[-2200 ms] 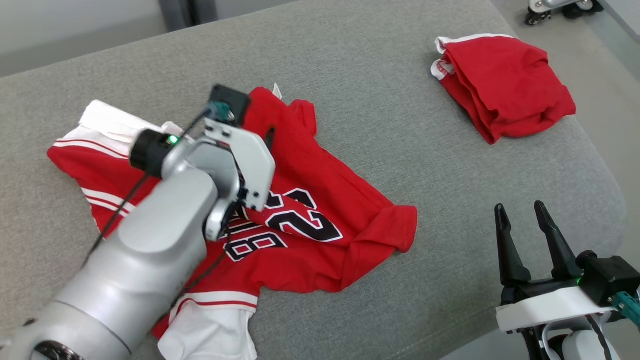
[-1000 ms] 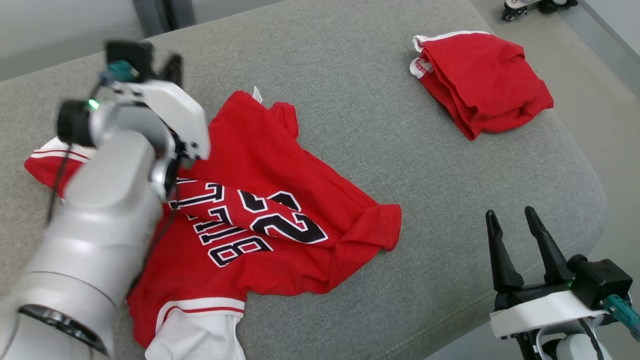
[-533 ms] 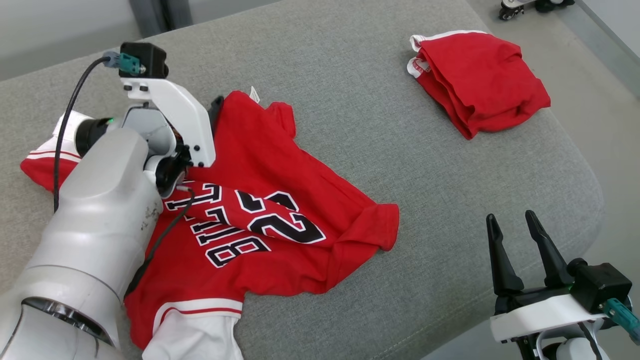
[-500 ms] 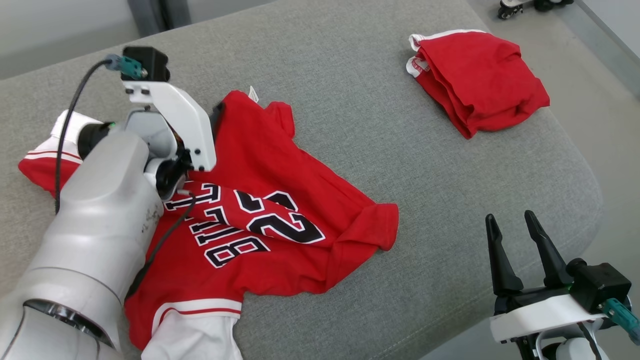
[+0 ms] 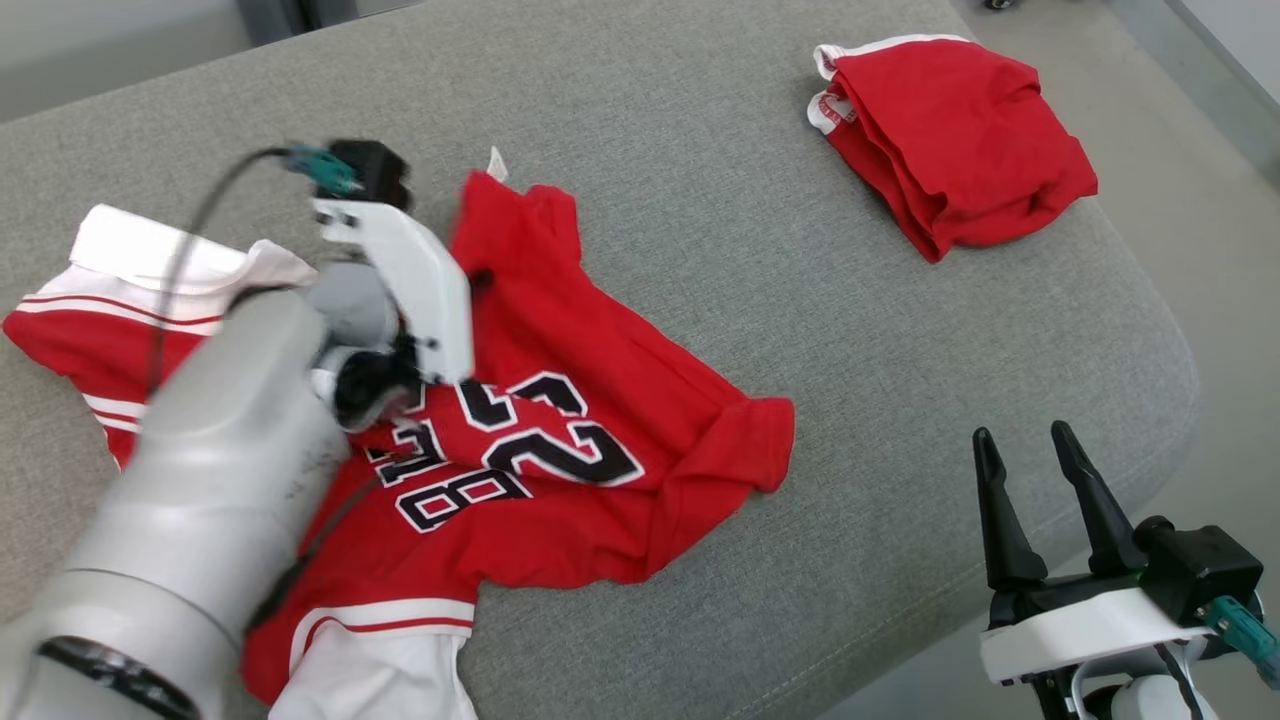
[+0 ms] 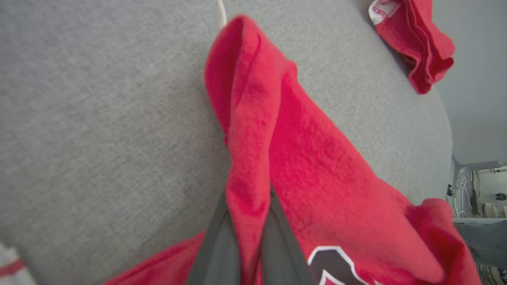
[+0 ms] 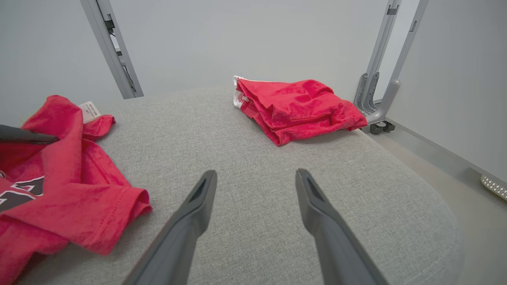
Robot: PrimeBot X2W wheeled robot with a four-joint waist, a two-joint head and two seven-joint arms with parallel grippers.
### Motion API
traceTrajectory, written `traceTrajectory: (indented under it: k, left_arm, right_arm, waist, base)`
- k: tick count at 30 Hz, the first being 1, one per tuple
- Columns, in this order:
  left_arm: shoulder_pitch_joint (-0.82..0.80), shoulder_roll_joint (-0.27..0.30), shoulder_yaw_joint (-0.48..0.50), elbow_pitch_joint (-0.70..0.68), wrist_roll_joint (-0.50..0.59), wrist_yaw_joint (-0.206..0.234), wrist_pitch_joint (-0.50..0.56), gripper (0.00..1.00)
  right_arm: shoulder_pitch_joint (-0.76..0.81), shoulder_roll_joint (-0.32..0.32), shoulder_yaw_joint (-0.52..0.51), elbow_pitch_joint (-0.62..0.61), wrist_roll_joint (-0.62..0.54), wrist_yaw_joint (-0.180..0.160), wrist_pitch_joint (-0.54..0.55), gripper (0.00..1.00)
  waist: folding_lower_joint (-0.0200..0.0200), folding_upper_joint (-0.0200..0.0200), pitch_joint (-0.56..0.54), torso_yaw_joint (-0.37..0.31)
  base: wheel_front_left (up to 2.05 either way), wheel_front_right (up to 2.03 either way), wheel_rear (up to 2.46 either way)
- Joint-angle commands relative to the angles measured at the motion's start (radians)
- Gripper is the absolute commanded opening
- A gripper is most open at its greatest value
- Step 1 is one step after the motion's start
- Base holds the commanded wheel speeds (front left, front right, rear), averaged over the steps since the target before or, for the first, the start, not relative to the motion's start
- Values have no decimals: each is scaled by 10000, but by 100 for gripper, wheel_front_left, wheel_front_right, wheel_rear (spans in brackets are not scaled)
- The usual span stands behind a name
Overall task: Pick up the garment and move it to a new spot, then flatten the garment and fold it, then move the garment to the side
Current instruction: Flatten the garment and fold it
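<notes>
My left claw [image 6: 248,194] is closed on a raised fold of the red jersey [image 5: 620,350] on the grey cushion [image 5: 760,240]; my right claw [image 5: 1022,440] stands open, well apart.

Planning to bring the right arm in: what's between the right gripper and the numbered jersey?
Only bare grey cushion separates the open right gripper from the numbered jersey, seen in the right wrist view.

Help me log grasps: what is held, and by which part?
Left end effector pinches the red jersey by a raised fold near its far edge; right end effector holds nothing.
</notes>
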Motion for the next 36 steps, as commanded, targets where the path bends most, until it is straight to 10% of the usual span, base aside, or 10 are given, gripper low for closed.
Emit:
traceTrajectory:
  k: [1,11,14,15,16,17,26,36]
  left_arm:
    - [-250,516,96,-57,197,3,-649,0]
    - [-1305,1092,12,746,1977,1590,-5285,0]
    - [-1167,790,-140,1120,2042,1469,-5440,4]
    - [-1047,691,-189,1289,2014,1361,-5293,25]
    - [-1047,691,-189,1289,2014,1361,-5293,25]
    - [-1010,667,-272,1449,2039,1324,-5189,100]
    - [-958,398,250,1065,2433,3223,-6844,100]
    - [4990,559,4000,-7098,5044,5179,-6863,100]
  right_arm:
    - [-31,-38,5,8,2,-3,0,100]
    - [-190,-43,109,36,82,-3,0,100]
    - [-100,-43,152,102,111,-3,-2,100]
    - [-97,-44,169,122,125,-3,0,100]
    - [-97,-44,169,122,125,-3,0,100]
    - [-80,-46,183,129,132,-3,-2,100]
    - [197,-46,-564,-47,-124,-3,-1,100]
    - [344,-46,-1887,-682,-574,-3,-1,100]
  waist:
    - [0,-1,5,27]
    - [0,-1,6,-104]
    - [0,-1,-15,-92]
    - [0,-1,-38,-89]
    - [0,-1,-38,-89]
    - [0,-1,-66,-83]
    - [0,-1,-277,706]
    - [0,-1,-941,2204]
  base:
    - [0,0,0]
    - [0,0,0]
    - [0,0,0]
    - [0,0,0]
    - [0,0,0]
    - [0,0,0]
    - [0,0,0]
    - [0,0,0]
